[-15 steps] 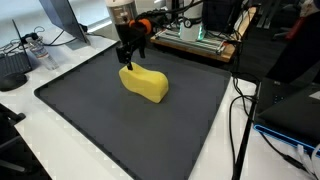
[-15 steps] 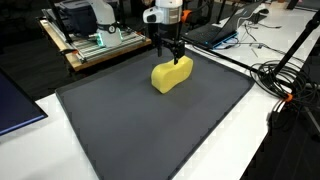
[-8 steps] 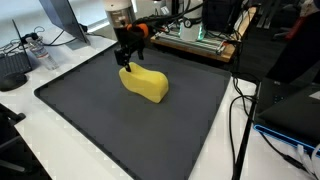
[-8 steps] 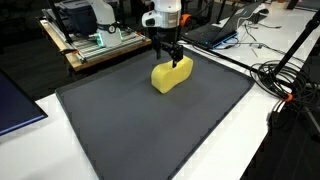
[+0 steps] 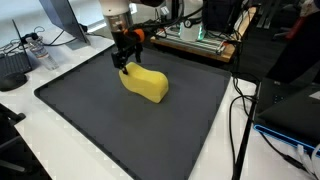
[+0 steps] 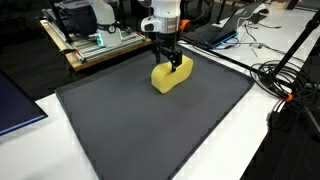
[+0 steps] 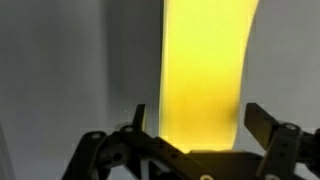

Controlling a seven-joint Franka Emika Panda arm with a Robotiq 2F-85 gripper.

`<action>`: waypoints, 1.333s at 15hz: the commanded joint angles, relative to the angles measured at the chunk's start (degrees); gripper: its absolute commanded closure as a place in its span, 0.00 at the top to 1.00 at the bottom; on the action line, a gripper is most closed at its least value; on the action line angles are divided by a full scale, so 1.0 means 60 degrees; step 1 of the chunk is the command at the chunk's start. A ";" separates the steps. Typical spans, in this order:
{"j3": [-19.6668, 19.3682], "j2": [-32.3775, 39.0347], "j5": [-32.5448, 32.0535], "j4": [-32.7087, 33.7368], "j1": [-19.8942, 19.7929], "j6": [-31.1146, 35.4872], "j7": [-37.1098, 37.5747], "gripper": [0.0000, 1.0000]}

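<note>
While cluttered benches (image 6: 95, 48) crowd behind the dark mat (image 5: 120, 125), the fingers (image 7: 257, 120) stand wide astride a yellow block (image 5: 146, 85).

White table (image 5: 35, 140), dark grey mat (image 5: 120, 130) flat on it, covering most of top. Yellow block (image 5: 145, 84) lying on mat, toward far edge. Black cables (image 6: 272, 75) on bare table beside mat.

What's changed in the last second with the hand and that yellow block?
The hand has sunk a little lower over the end of the yellow block, jaws open to either side of it. Nothing gripped. The block and the dark mat lie unmoved.
</note>
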 commanded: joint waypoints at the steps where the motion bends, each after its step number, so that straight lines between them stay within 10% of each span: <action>1: -0.0144 0.0285 -0.0327 0.0189 0.0070 0.0134 0.0370 1.00; 19: -0.0281 0.1303 -0.0369 0.0365 0.0371 0.0720 0.0490 1.00; 20: -0.0306 0.1331 -0.0361 0.0366 0.0394 0.0771 0.0561 0.75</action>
